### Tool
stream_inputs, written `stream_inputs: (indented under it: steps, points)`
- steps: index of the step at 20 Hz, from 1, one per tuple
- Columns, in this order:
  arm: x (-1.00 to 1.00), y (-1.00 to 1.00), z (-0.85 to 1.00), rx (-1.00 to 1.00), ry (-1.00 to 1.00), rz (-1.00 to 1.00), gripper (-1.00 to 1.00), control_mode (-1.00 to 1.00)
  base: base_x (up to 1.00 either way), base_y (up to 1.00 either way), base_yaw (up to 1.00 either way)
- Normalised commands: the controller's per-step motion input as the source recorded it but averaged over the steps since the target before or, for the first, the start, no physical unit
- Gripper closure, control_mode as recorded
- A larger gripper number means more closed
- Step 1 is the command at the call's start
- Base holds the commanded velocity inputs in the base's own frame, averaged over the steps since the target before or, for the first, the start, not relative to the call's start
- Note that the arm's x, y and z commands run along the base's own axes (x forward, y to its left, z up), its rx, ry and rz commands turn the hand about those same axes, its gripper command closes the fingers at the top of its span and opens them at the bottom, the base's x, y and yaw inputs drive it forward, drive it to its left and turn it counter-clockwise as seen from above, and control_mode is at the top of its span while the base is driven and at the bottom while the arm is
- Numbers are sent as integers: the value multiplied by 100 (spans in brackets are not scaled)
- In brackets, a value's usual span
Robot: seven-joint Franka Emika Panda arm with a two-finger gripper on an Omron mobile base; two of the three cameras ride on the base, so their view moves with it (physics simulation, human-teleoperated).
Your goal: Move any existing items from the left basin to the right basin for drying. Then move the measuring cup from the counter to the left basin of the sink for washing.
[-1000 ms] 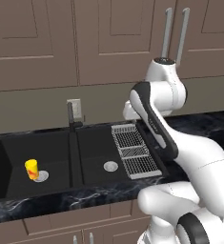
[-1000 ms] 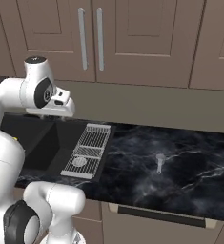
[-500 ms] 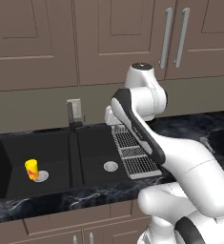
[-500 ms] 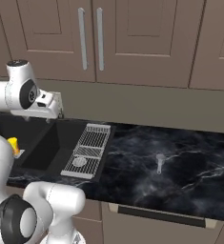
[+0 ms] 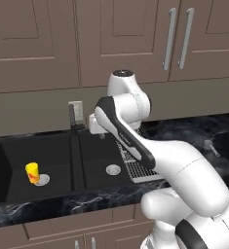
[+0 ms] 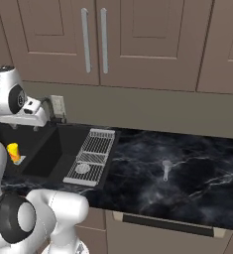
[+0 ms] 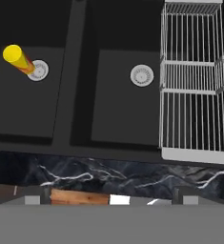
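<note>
A small yellow cup [image 5: 32,172] with an orange-red base stands in the left basin [image 5: 18,151] beside its silver drain [image 5: 42,179]; from the hand view the cup [image 7: 19,59] leans over that drain. The right basin [image 5: 99,158] holds just its drain [image 5: 113,169]. My gripper [image 5: 100,132] hangs open above the right basin, well over the sink and touching nothing. In the hand view its fingertips [image 7: 45,194] stand wide apart. The grey measuring cup [image 6: 166,167] lies on the black marble counter [image 6: 197,183], far right of the sink.
A white wire rack [image 5: 135,160] lies along the right basin's outer edge. A dark faucet [image 5: 73,119] and a wall outlet [image 5: 76,108] stand behind the sink. Brown cabinets hang above the backsplash.
The arm has swung left, from over the wire rack to over the right basin. The gripper stayed open. The yellow cup and measuring cup have not moved.
</note>
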Motion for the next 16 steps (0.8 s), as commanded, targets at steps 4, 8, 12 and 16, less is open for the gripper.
stream_inputs:
  steps: [4, 8, 12, 16]
  points:
    - [3, 49, -14, 0, 5, 0, -100, -100, 0, 0, 0]
    - [-1, 42, -18, 0, 4, 1, -100, -100, 0, 0, 0]
    - [-7, 35, -22, -1, 0, 3, -100, -100, 0, 0, 0]
    - [0, 37, -25, -3, 0, 0, -100, -100, 0, 0, 0]
